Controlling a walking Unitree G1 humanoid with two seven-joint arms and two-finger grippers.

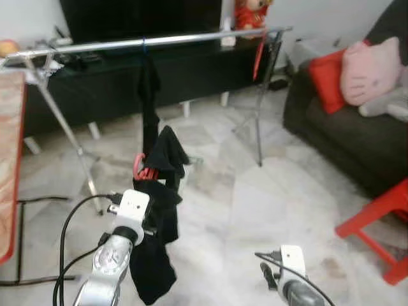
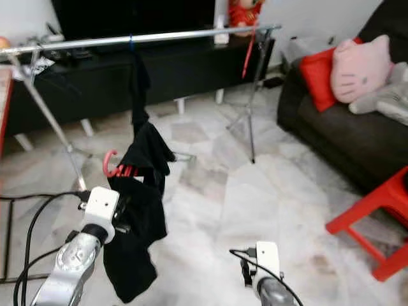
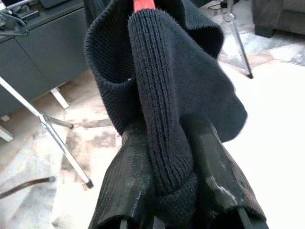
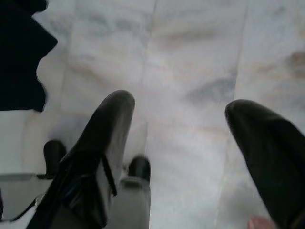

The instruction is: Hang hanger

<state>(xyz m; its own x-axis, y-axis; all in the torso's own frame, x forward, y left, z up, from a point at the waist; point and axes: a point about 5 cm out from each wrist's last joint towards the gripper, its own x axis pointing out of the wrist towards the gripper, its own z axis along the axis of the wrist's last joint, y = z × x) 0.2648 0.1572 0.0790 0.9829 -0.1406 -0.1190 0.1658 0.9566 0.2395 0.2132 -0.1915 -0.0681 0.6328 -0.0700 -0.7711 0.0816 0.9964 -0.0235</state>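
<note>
The left gripper (image 3: 167, 191) is clenched on a black knit garment (image 1: 159, 210), its two black fingers (image 3: 128, 176) pressing a thick ribbed fold between them. The garment hangs on one red hanger (image 1: 141, 167), whose hook curls out at the top just above the gripper, in front of the robot and well below the rail. The cloth droops past the silver left arm (image 1: 111, 261) toward the floor.

One metal drying rail (image 1: 159, 41) runs across the room ahead, held up by two tripod legs, one at each end. Two things hang on it: a second black garment (image 1: 148, 95) near the middle, on a blue hook, and a red strip (image 1: 257, 54) near the right end. The held garment's top lies just below the hanging one's hem.

The right gripper (image 4: 181, 143) hangs low over the pale marble floor (image 1: 255, 191), its two fingers spread wide apart with nothing between them.

Behind the rail stands a long dark TV cabinet (image 1: 191, 70) with a red toy figure (image 1: 250, 13) on top. To the right is a dark sofa (image 1: 357, 140) carrying one red cushion (image 1: 326, 80) and one pink cat-face pillow (image 1: 370, 70). One red stool (image 1: 382, 223) stands near the sofa. A reddish table edge (image 1: 9, 159) shows at the far left.
</note>
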